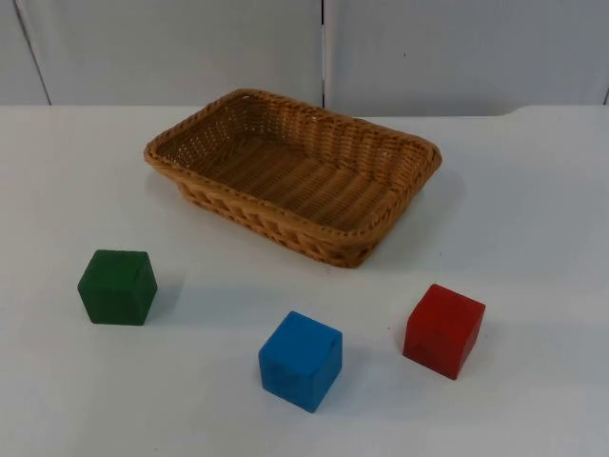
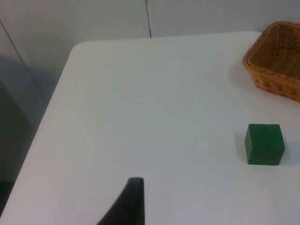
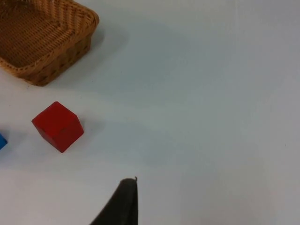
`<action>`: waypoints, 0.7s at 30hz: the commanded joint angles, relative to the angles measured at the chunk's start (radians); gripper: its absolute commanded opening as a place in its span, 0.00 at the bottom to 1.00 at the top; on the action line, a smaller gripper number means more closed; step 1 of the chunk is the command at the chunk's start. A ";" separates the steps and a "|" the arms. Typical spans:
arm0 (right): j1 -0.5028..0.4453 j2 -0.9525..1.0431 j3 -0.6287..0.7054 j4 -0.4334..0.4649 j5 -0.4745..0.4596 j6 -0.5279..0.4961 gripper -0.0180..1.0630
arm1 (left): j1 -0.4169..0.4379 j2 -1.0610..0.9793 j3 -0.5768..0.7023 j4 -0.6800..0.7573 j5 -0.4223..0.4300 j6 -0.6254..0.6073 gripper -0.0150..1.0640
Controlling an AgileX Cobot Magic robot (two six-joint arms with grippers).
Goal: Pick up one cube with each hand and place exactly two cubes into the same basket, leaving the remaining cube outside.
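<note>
A woven brown basket stands at the table's middle back. All three cubes lie on the table in front of it, outside it. The green cube is at the left, the blue cube in the middle front, the red cube at the right. My left gripper hovers over the table's left side, well away from the green cube and the basket. My right gripper hovers right of the red cube, apart from it, with the basket and a sliver of the blue cube beyond.
The white table ends at the grey partition wall behind the basket. The table's left edge drops off beside the left gripper. Bare table surface lies between the cubes and around the basket.
</note>
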 commanded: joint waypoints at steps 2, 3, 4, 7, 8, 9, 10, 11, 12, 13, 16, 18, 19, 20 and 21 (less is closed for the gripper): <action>-0.007 0.044 -0.010 0.005 -0.042 -0.009 0.99 | -0.004 0.003 -0.006 -0.021 -0.018 0.001 0.99; -0.007 0.044 -0.010 0.005 -0.042 -0.009 0.99 | -0.004 0.003 -0.006 -0.021 -0.018 0.001 0.99; -0.007 0.061 -0.010 0.005 -0.047 -0.011 0.99 | -0.004 0.003 -0.006 -0.024 -0.024 0.001 0.99; -0.007 0.104 -0.010 0.005 -0.083 -0.020 0.99 | -0.004 0.003 -0.006 -0.034 -0.034 0.001 0.99; -0.007 0.119 -0.010 0.005 -0.094 -0.022 0.99 | -0.004 0.003 -0.006 -0.041 -0.034 0.001 0.99; -0.007 0.119 -0.010 0.005 -0.094 -0.022 0.99 | -0.004 0.003 -0.006 -0.041 -0.034 0.001 0.99; -0.007 0.132 -0.010 0.008 -0.108 -0.032 0.99 | -0.004 0.003 -0.006 -0.048 -0.037 0.001 0.99; -0.007 0.139 -0.010 0.015 -0.114 -0.043 0.99 | -0.004 0.003 -0.006 -0.051 -0.037 0.001 0.99; -0.007 0.155 -0.010 0.023 -0.129 -0.070 0.99 | -0.004 0.003 -0.006 -0.075 -0.045 0.001 0.99; -0.007 0.169 -0.010 0.026 -0.141 -0.080 0.99 | -0.004 0.003 -0.006 -0.089 -0.054 0.001 0.99; -0.007 0.191 -0.010 0.026 -0.155 -0.091 0.99 | -0.004 0.005 -0.006 -0.120 -0.077 0.001 0.99; -0.007 0.213 -0.014 0.026 -0.161 -0.094 0.99 | -0.004 0.007 -0.006 -0.142 -0.102 0.001 0.99; -0.007 0.226 -0.019 0.028 -0.161 -0.094 0.99 | -0.004 0.015 -0.006 -0.152 -0.112 0.001 0.99; -0.007 0.226 -0.019 0.028 -0.161 -0.094 0.99 | -0.004 0.015 -0.006 -0.152 -0.112 0.001 0.99; -0.007 0.235 -0.025 0.028 -0.159 -0.094 0.99 | -0.004 0.030 -0.006 -0.164 -0.116 0.001 0.99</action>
